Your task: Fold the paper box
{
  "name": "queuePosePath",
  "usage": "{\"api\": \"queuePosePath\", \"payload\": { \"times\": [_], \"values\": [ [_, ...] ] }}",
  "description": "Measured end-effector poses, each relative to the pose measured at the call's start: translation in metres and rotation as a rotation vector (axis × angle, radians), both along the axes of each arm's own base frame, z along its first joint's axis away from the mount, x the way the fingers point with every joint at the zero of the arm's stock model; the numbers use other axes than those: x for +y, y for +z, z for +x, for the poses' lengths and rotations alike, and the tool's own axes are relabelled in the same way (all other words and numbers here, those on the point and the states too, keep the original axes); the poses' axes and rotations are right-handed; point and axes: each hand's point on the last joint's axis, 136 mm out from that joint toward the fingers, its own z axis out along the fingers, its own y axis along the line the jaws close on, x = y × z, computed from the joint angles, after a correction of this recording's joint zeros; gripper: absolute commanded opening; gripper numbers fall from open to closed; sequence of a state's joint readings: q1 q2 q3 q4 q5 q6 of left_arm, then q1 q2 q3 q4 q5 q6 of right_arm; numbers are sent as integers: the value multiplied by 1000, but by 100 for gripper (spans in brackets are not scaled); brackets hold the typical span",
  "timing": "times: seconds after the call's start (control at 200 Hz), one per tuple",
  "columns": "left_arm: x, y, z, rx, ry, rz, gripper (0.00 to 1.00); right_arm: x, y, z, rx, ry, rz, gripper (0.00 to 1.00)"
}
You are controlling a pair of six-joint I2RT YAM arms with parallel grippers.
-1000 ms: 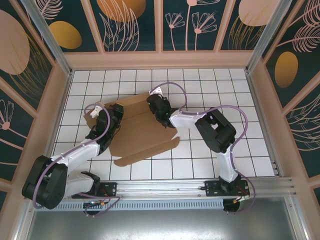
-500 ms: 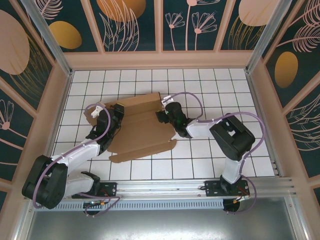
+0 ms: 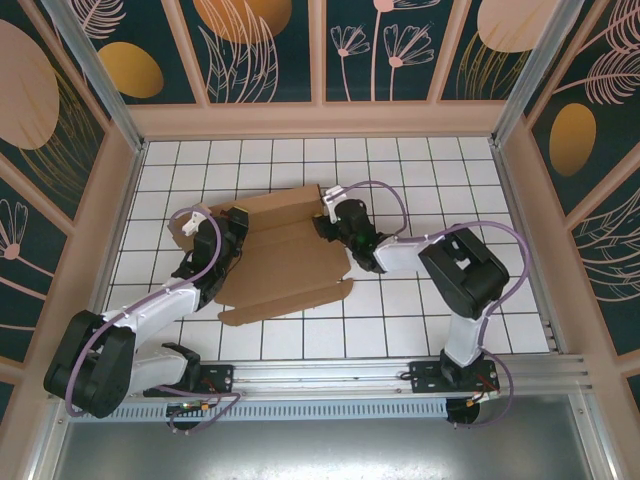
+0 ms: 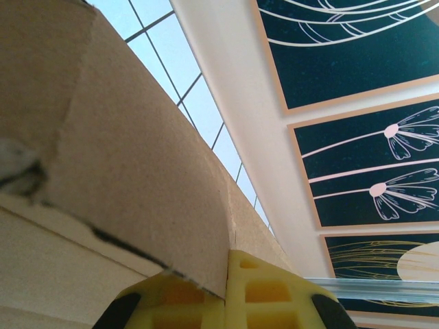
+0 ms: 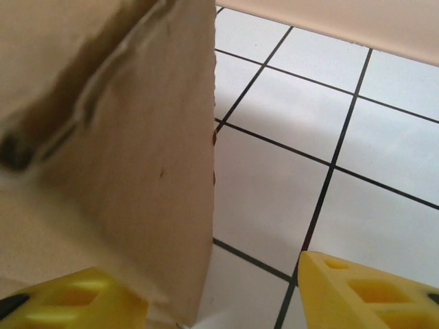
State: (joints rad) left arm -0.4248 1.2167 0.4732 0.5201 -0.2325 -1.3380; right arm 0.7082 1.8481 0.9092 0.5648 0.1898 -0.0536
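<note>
White tiled floor (image 3: 420, 170), dark grid lines, centre of frame. Dark teal wall panels (image 3: 270, 50) with peach flower and leaf motifs along top, left, right. Pale wood frame (image 3: 320, 118) around panels. Aluminium rail (image 3: 330, 375) along bottom edge. Even light, soft shadows.

count | paper box (image 3: 285, 265): 1 | left arm (image 3: 150, 302) + right arm (image 3: 395, 254): 2 arms
</note>
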Motion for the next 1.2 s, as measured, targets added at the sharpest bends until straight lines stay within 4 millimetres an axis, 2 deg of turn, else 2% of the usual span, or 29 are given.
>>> {"api": "queuePosePath", "payload": {
  "times": [0.185, 0.245, 0.35, 0.49, 0.54, 0.651, 0.691, 0.771, 0.871, 0.921, 1.046, 1.201],
  "values": [
    [0, 1, 0, 2, 1, -2, 0, 9, -10, 13, 24, -5, -6, 41],
    [0, 1, 1, 4, 2, -4, 0, 10, -14, 15, 36, -13, -6, 34],
    [0, 2, 1, 8, 4, -11, 0, 13, -14, 21, 45, -34, 3, 19],
    [-1, 2, 1, 10, 8, -22, 0, 15, -14, 23, 42, -70, 12, 6],
    [-1, 3, 2, 11, 8, -25, 0, 15, -13, 23, 40, -92, 12, 5],
    [-1, 4, 2, 12, 11, -32, 0, 13, -10, 24, 26, -130, 3, 8],
    [-1, 4, 2, 12, 11, -33, 0, 13, -9, 24, 21, -140, 2, 16],
    [-2, 4, 2, 13, 9, -37, 0, 11, -8, 25, 10, -158, -11, 39],
    [-3, 2, 2, 20, 5, -39, 0, 3, -13, 24, -2, -169, -44, 54],
    [-3, 2, 2, 22, 1, -40, 0, -3, -16, 19, -11, -157, -50, 57],
    [-10, 2, 1, 27, -31, -46, 0, -20, -18, 2, -12, -117, -47, 59],
    [-19, 2, 2, 29, -66, -57, 0, -27, -14, -1, -16, -73, -30, 46]
  ]
}}
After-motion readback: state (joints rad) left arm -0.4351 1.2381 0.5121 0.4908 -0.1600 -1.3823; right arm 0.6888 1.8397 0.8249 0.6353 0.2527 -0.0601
